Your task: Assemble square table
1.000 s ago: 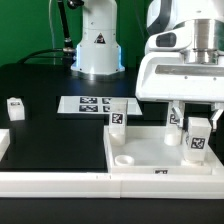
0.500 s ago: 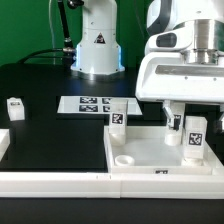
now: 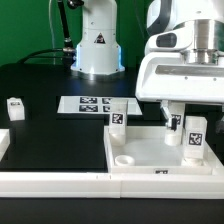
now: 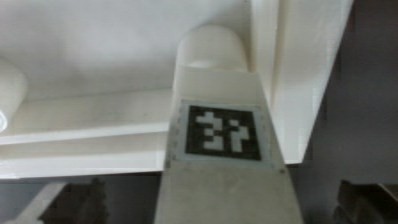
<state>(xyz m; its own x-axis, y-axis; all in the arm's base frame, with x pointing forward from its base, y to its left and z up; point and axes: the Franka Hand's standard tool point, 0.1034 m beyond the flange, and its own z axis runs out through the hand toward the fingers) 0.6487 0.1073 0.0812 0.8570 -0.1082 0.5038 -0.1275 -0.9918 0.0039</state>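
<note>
Robot assembly of a square table: the gripper [image 3: 195, 122] has opened around a short white leg [image 3: 195, 138], now standing upright on the tabletop [image 3: 150, 150] at the tray's corner toward the exterior view's right, apparently so its lower end can meet a socket there. The wrist view shows dark fingers [image 4: 68, 202] on either side of the tagged leg, with the tray's white rim beyond. The tabletop lies on the black table [image 3: 60, 130], pushed against the white rails [image 3: 60, 180], which seem to brace it. One empty round socket [image 3: 125, 158] shows at its near corner.

By count, there is one tabletop and three clear legs. One has just been released, a second leg [image 3: 117, 118] stands at the tray's far corner, and a third leg [image 3: 14, 106] waits well apart on the table. A tagged piece [image 3: 172, 122] behind the gripper may be a fourth. One marker board [image 3: 90, 104] lies beyond.
</note>
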